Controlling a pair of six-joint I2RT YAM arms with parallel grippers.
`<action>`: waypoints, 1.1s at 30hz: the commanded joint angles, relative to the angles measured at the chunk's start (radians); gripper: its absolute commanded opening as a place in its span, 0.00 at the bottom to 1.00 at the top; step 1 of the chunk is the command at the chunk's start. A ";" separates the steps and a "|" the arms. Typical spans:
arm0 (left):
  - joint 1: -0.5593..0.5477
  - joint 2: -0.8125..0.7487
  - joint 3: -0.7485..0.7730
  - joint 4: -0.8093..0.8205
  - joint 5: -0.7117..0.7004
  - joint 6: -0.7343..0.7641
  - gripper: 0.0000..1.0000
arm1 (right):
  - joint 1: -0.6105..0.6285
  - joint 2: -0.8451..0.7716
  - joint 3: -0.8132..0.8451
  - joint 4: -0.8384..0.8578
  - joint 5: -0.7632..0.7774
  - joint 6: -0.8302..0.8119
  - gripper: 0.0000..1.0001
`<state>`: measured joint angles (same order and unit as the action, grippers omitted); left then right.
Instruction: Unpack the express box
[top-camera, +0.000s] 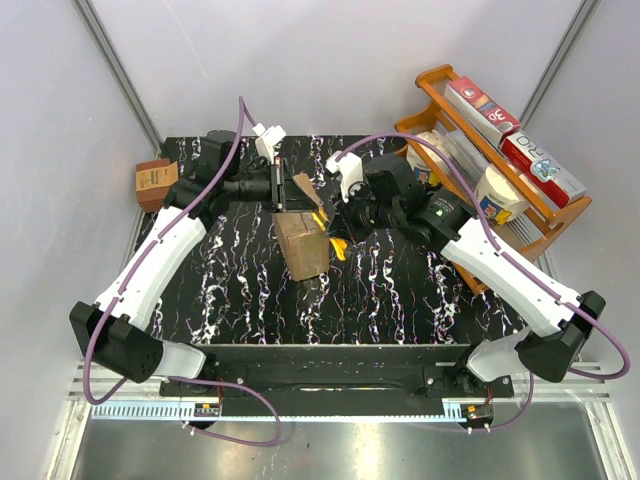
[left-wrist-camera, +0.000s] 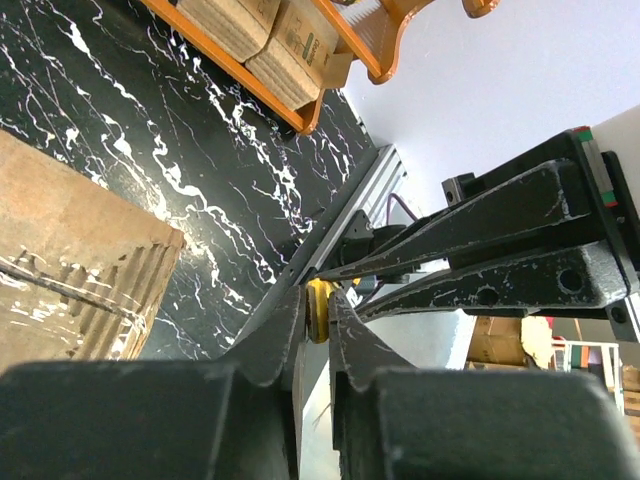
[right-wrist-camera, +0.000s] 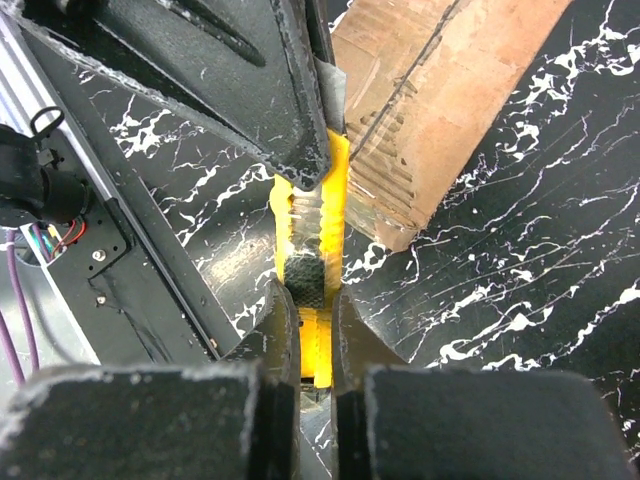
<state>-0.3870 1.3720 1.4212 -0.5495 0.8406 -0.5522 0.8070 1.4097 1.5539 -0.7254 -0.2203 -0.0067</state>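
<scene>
Right gripper (right-wrist-camera: 312, 295) clamps knife (right-wrist-camera: 338, 190) at box's (top-camera: 300, 248) two o'clock, left gripper (left-wrist-camera: 318, 300) pinches its end; we seem to be preparing; next, a steady cut.

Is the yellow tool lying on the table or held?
Held: the right fingers clamp the yellow tool; the left fingers pinch its far end.

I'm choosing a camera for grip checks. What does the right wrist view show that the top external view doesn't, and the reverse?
Right wrist only: the right gripper shut on the yellow tool, seen clearly, and the corrugated edge of the express box. Top external only: the orange rack and the small brown box. Both: box, tool, marbled table.
</scene>
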 joint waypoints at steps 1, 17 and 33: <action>-0.009 0.004 0.056 0.002 0.029 0.017 0.01 | 0.015 -0.006 0.051 0.011 0.045 -0.004 0.01; -0.007 -0.129 0.193 0.195 -0.196 -0.118 0.00 | 0.014 -0.297 -0.181 0.559 0.230 0.468 0.98; -0.030 -0.344 -0.149 0.944 -0.356 -0.549 0.00 | 0.015 -0.288 -0.226 1.033 0.069 0.824 1.00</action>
<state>-0.3985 1.0473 1.3346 0.1879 0.5724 -1.0012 0.8162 1.1030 1.3121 0.0952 -0.0475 0.7055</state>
